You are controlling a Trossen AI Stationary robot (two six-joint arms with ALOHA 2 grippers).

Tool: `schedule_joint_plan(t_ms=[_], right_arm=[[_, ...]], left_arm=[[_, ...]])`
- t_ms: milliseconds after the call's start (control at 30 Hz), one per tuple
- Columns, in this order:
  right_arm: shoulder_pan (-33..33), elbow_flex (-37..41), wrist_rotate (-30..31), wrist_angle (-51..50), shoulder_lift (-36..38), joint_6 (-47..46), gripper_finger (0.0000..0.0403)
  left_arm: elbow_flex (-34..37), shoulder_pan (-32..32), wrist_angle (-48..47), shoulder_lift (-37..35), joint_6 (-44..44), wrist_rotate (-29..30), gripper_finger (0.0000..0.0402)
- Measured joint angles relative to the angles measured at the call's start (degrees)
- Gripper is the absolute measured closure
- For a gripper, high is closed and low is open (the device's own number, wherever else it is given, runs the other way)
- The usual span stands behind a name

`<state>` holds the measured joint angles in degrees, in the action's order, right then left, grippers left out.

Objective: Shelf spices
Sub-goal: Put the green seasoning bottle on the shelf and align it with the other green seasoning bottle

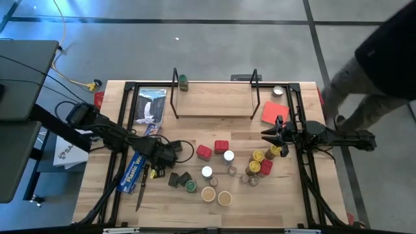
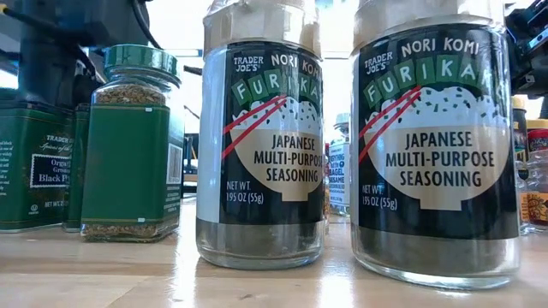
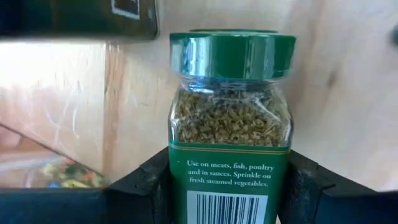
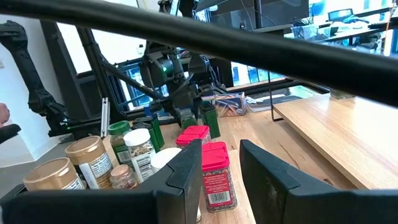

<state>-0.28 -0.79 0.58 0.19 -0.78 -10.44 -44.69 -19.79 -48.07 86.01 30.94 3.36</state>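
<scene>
Two tan-lidded furikake jars [image 2: 259, 145] nearest, upright at the front edge of the table [image 1: 286, 208]; just behind them to the left, dark green tins [image 2: 34, 167] and more of the loose spices, red, white and yellow lids clustered across mid-table.

Left of that cluster, left gripper [image 1: 175, 156], low over the wood beside the long blue box [image 1: 133, 171]; closes its dark fingers [image 3: 146, 186] against both sides of a green-lidded jar [image 3: 229, 124] of dried herbs, barcode label facing the wrist camera; cannot tell whether lifted or resting on the board.

To the right, right gripper [image 1: 268, 135], level above the table next to the yellow-lidded jars [image 1: 258, 156]; jaws parted partway, pinching nothing; beyond the gap, a red-lidded jar [image 4: 216, 174] standing free on the wood.

Farther back, a flat red card [image 1: 274, 112] near the right rail; then the shelf [image 1: 214, 101], black wire frame and pale board, along the far edge of the table; only one jar [image 1: 183, 82] on it, at its left end.

Past the table's far right corner, a person [image 1: 383, 58] in dark clothing, only partly in view.
</scene>
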Motion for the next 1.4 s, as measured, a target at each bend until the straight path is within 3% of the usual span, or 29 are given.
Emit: schedule_joint_plan(t_ms=[200,433,767,833,933,1033,1267,1400], right_arm=[[0.0,0.0,0.0,0.0,0.0,0.0,0.03],[0.0,0.0,0.0,0.0,0.0,0.0,0.03],[-0.1,0.0,0.1,0.1,0.0,4.4,0.03],[-0.1,0.0,0.0,0.7,0.0,2.0,0.03],[-0.1,0.0,-0.6,5.1,0.0,-13.4,0.03],[-0.1,0.0,3.4,10.2,0.0,-22.8,0.03],[0.9,0.0,2.4,13.3,-1.6,-28.4,0.0299],[3.8,0.0,0.8,24.2,-6.9,-25.3,0.0299]], left_arm=[[-3.9,-0.5,-1.6,-5.6,2.9,0.4,0.0214],[-9.7,-0.5,0.5,-13.7,4.5,6.8,0.0214],[-10.4,-0.5,29.1,-17.8,-11.2,8.5,0.0214],[-10.4,-0.1,35.3,-17.1,-15.4,7.0,0.0214],[-10.4,1.0,43.7,-15.2,-20.4,3.9,0.0214],[-10.4,2.5,52.1,-12.2,-24.2,-0.5,0.0214],[-10.4,7.2,67.6,-2.6,-27.7,-12.7,0.0214],[-10.4,10.4,75.3,2.4,-27.5,-20.3,0.0214]])
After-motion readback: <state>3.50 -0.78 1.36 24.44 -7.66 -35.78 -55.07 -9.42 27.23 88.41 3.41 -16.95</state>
